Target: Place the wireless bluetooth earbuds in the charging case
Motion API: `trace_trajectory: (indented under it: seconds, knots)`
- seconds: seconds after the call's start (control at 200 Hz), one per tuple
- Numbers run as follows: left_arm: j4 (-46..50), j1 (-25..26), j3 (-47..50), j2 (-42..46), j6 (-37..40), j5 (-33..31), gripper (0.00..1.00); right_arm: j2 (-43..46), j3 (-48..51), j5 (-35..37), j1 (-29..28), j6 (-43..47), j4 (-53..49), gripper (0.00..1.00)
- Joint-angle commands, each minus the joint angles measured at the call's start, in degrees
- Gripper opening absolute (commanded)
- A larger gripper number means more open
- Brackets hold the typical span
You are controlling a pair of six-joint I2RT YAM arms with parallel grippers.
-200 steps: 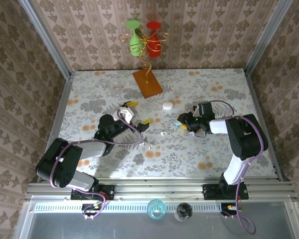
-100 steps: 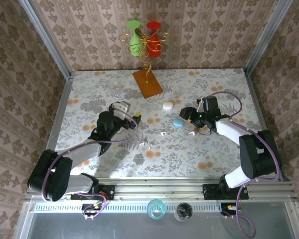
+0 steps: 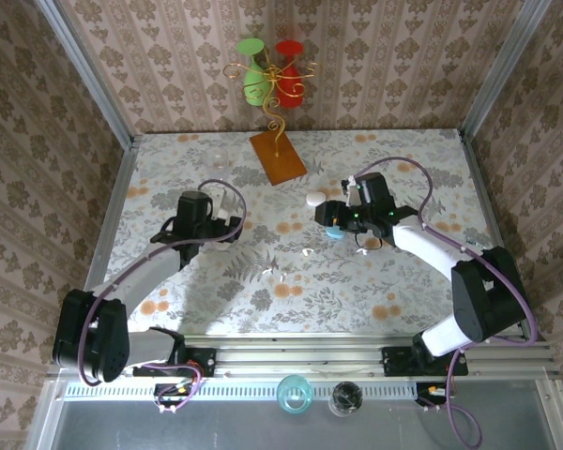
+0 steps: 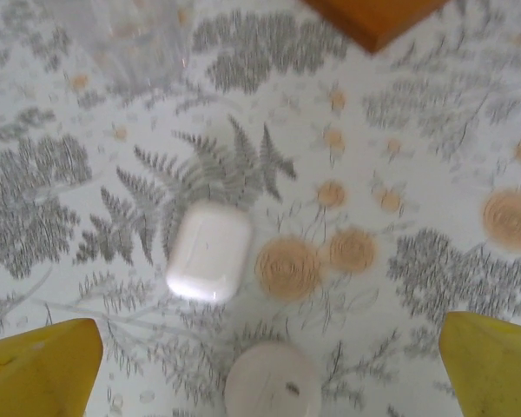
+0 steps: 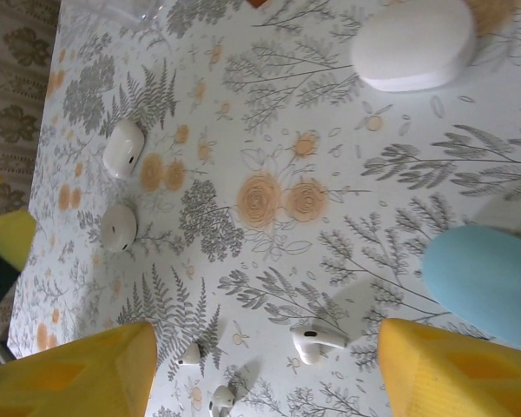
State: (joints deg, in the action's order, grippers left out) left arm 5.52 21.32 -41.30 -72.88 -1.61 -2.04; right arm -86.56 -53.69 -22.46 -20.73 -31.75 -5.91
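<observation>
Several earbuds (image 3: 307, 251), seen from above, lie on the counter (image 3: 403, 281) between the arms, nearer the right end effector (image 3: 327, 221). From the left wrist, the left end effector (image 4: 265, 347) stands wide above two white cases (image 4: 208, 252). From the right wrist, the right one is wide also. The nearest earbud (image 5: 317, 340), tiny, whitish and glossy, lies between its fingers, stem pointing at one finger.

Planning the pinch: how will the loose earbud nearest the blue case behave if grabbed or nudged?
The earbud looks tiny, glossy and rounded, so it may squirt out of closing jaws. It lies on its side on the smooth table, so a nudge would likely slide or spin it, not roll it far. Probably rigid and very light.
</observation>
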Motion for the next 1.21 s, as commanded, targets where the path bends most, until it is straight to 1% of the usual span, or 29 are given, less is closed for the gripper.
trace_trajectory:
  seconds: [0.0,0.175,0.275,0.38,0.52,0.595,0.715,0.76,0.88,0.96,1.135,1.2]
  knots:
    - [10.6,0.0,-3.5,-2.4,5.5,1.3,1.0,-1.8,-2.1,0.9,-0.7,1.8,-1.6,0.69]
    - [16.8,0.1,-7.9,-8.4,11.5,1.2,1.0,-3.1,-2.6,0.1,-0.8,1.6,-1.5,0.7]
    - [19.6,0.1,-10.3,-12.3,13.5,-0.6,1.0,-3.0,-2.8,0.4,-0.8,1.7,-2.1,0.7]
    - [20.3,0.1,-11.4,-14.9,15.9,-2.1,0.98,-2.8,-2.7,0.9,-0.8,1.9,-2.7,0.7]
    - [20.4,0.1,-11.9,-17.2,19.0,-1.4,0.94,-2.8,-2.4,1.5,-0.8,1.6,-2.8,0.7]
    - [20.4,0.1,-12.1,-18.3,20.9,-0.8,0.89,-3.0,-2.3,1.5,-0.8,1.5,-2.8,0.69]
    - [20.3,0.1,-12.0,-19.9,23.4,-0.7,0.87,-3.2,-2.5,1.6,-0.8,1.5,-2.8,0.7]
    - [20.2,0.0,-12.3,-20.8,23.7,-1.0,0.86,-3.3,-2.5,1.5,-0.8,1.4,-2.8,0.69]
    - [20.1,-0.5,-13.1,-22.5,24.1,0.2,0.8,-3.4,-2.6,1.5,-0.8,1.4,-2.9,0.69]
    - [19.6,-0.8,-13.5,-23.7,24.7,0.6,0.79,-3.4,-2.6,1.5,-0.8,1.4,-3.0,0.69]
    - [19.6,-1.2,-14.3,-25.6,25.4,1.2,0.72,-3.4,-2.4,1.6,-0.8,1.3,-3.0,0.69]
    - [19.6,-1.3,-14.1,-25.8,25.6,1.3,0.66,-3.4,-2.3,1.6,-0.8,1.2,-3.1,0.69]
